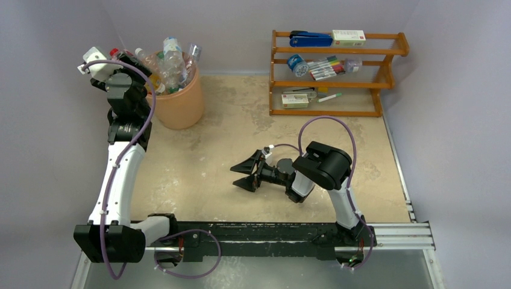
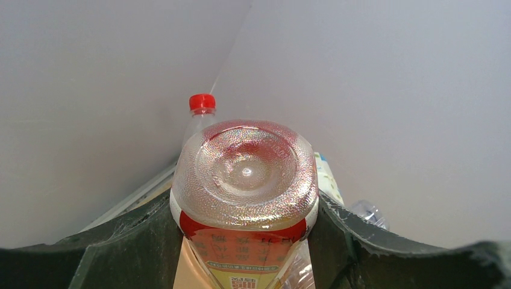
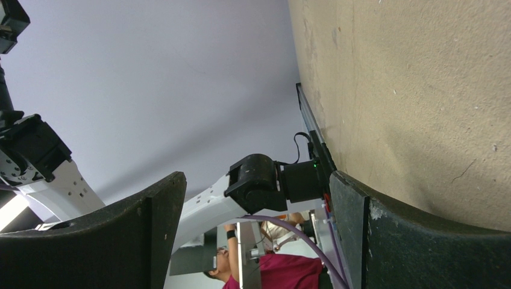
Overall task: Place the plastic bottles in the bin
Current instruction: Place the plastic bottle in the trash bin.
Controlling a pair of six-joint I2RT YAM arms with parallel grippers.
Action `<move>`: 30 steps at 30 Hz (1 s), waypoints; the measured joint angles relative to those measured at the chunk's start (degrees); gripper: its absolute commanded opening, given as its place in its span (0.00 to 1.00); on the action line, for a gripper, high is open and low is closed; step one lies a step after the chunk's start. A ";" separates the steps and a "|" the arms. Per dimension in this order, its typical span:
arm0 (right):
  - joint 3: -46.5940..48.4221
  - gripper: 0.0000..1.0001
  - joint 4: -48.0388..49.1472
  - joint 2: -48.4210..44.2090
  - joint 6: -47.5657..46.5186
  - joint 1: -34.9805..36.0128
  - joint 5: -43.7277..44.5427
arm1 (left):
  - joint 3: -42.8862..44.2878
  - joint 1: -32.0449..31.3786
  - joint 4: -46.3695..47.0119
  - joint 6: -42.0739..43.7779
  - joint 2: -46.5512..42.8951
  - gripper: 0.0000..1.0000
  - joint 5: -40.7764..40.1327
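Observation:
My left gripper (image 1: pixel 134 62) is up at the left rim of the peach-orange bin (image 1: pixel 184 105). In the left wrist view the left gripper (image 2: pixel 244 241) is shut on a clear bottle with a red and yellow label (image 2: pixel 244 180), its dimpled base facing the camera. Peach bin wall shows under it (image 2: pixel 185 271). A red-capped bottle (image 2: pixel 202 108) stands behind. Several bottles (image 1: pixel 173 63) stick out of the full bin. My right gripper (image 1: pixel 244 174) lies low over the table's middle, open and empty, as the right wrist view (image 3: pixel 256 201) also shows.
A brown wooden rack (image 1: pixel 337 75) with a stapler, boxes and markers stands at the back right. Grey walls close in behind and on both sides. A metal rail (image 1: pixel 398 235) runs along the near edge.

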 measured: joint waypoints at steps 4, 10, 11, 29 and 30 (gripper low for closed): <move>0.00 0.92 0.02 0.02 -0.20 0.00 -0.13 | -0.39 0.00 3.15 0.39 0.39 0.52 -0.26; 0.00 0.92 0.04 0.09 -0.46 0.00 -0.35 | -3.10 0.00 6.47 0.79 2.40 0.52 -0.13; 0.00 0.92 0.04 0.09 -0.52 0.00 -0.42 | -3.63 0.00 6.75 0.79 2.69 0.52 -0.07; 0.02 0.92 0.22 0.28 -0.87 0.00 -0.48 | -6.58 0.00 9.31 -0.55 5.01 0.55 3.34; 0.02 0.92 0.22 0.28 -0.87 0.00 -0.50 | -6.58 0.00 9.33 -0.70 5.16 0.56 3.45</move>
